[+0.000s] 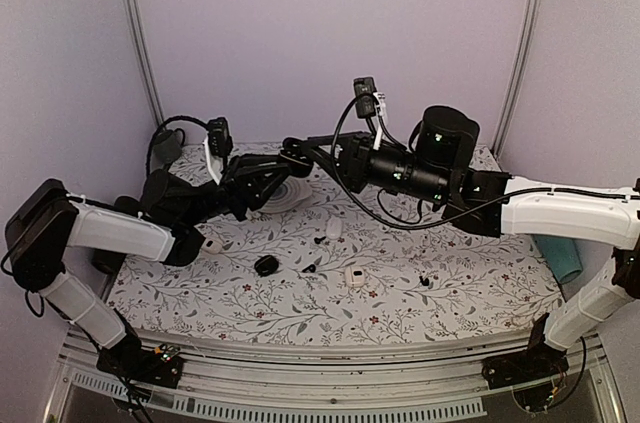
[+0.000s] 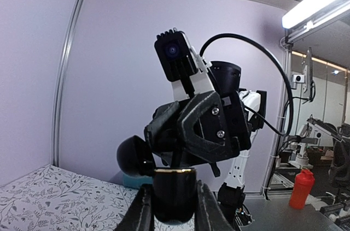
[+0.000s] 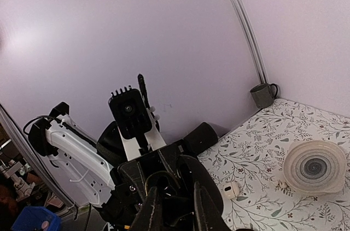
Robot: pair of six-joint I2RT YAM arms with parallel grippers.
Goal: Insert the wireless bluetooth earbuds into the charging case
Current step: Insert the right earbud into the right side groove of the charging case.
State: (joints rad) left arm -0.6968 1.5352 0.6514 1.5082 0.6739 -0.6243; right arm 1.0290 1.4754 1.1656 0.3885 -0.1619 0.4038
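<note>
Left gripper [image 2: 174, 187] clamped on open glossy black gold-rimmed charging case [image 2: 173, 203] | right gripper [image 3: 175, 193] just above its rim, grip cannot be told

a grey mug [image 3: 263, 95] and a pale ribbed dish [image 3: 315, 166] sit apart on the floral tablecloth [image 1: 450, 308].

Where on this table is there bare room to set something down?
Free: the near-left corner, nearer than the black round object, and the near-right stretch between the lone earbud and the teal cylinder. Crowded: the middle, around the white case.
</note>
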